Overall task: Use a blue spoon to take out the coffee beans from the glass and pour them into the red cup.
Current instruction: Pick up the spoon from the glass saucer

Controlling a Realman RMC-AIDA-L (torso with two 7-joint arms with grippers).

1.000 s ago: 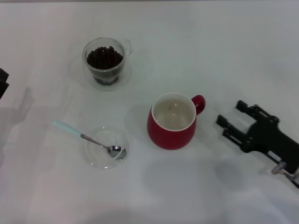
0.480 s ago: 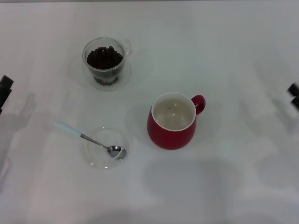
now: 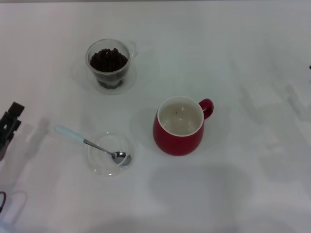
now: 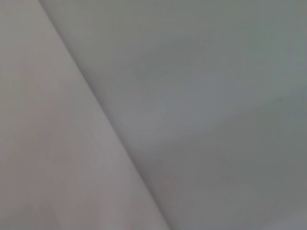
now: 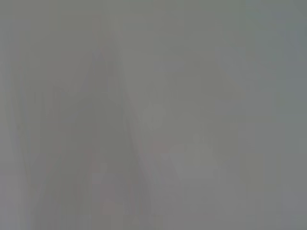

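Lower left of frame, spoon (image 3: 92,144) lies with bowl in a clear dish (image 3: 110,153), light, thin, slippery, best pinched at its blue handle; left gripper (image 3: 8,127) at left edge, opening unreadable, holding nothing.

1. The table (image 3: 243,58) under me looks white, matt and smooth.
2. The glass (image 3: 109,63) is clear and thick-walled, faintly shiny, with dark, dull-brown coffee beans (image 3: 109,59) inside.
3. The red cup (image 3: 179,127) looks like glossy ceramic, dark red outside and cream within.
4. The blue spoon (image 3: 92,144) has a pale matt handle and a bright polished metal bowl.
5. The shallow dish (image 3: 110,154) under it is clear glass.
6. My left gripper (image 3: 8,127) looks like matt black plastic.
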